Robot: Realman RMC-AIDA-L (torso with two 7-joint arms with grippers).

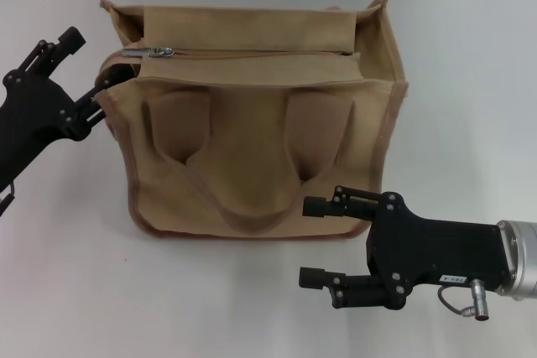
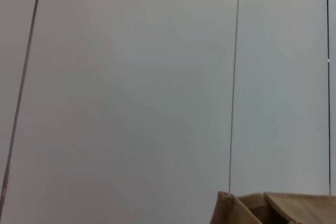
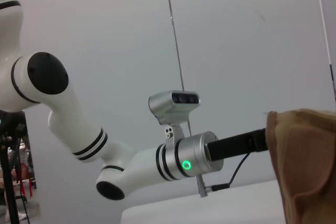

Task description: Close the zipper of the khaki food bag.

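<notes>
On the left of the head view, the black left gripper (image 1: pixel 99 73) sits at the upper left corner of the boxy tan canvas food bag (image 1: pixel 260 123), at the level of the bag's top panel. One finger (image 1: pixel 71 38) stands clear above the table, well apart from the other, which lies against the bag's left edge beside the darker brown piping; the fingers are spread, and whether they actually pinch fabric cannot be told.

The bag stands on the white table (image 1: pixel 470 90), roughly centre, its front face toward the camera. The long tan zipper line (image 1: pixel 252 54) runs across the top panel from left to right. Its small silver metal pull tab (image 1: pixel 151 52) lies at the far left end, just beside the left gripper. The line to the right of the tab appears as a narrow dark seam; whether the teeth there are joined cannot be told. One tan loop handle hangs folded down over the front face.

The left wrist view shows only a grey panelled wall (image 2: pixel 131 87) and one upper corner of the bag (image 2: pixel 273 208).

On the right, the black right gripper (image 1: pixel 312 241) lies low over the table at the bag's lower right front corner. Its two fingers are parted, nothing between them; the upper fingertip (image 1: pixel 315 204) overlaps the bag's bottom edge, the lower one is over bare table.

The right wrist view shows the left arm's white and silver forearm (image 3: pixel 178 161) reaching to the bag's edge (image 3: pixel 304 166).
</notes>
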